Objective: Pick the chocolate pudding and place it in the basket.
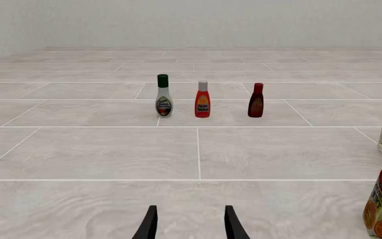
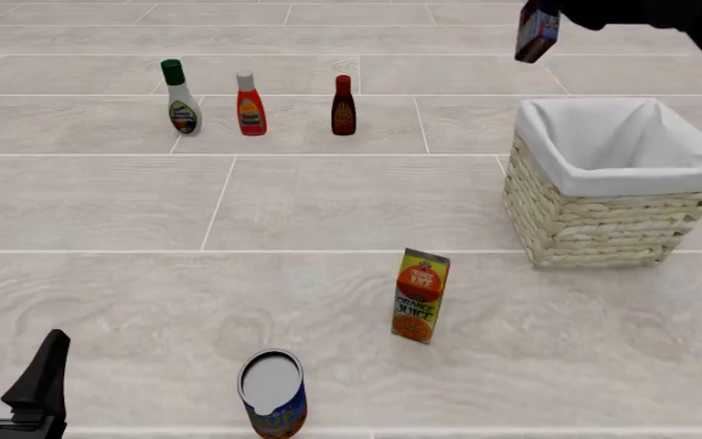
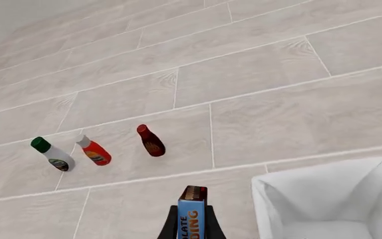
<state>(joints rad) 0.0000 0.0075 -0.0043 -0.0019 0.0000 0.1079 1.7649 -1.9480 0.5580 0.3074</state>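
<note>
My right gripper is shut on the chocolate pudding, a small dark carton with a blue side. It hangs in the air above and just beyond the far left corner of the basket. In the right wrist view the pudding sits between the fingers, with the basket's white liner below and to one side. My left gripper is open and empty, low at the near left edge; its fingertips show in the left wrist view.
A tall orange juice carton stands in front of the basket, and a can stands near the front edge. Three bottles stand in a far row: white with green cap, red, dark brown.
</note>
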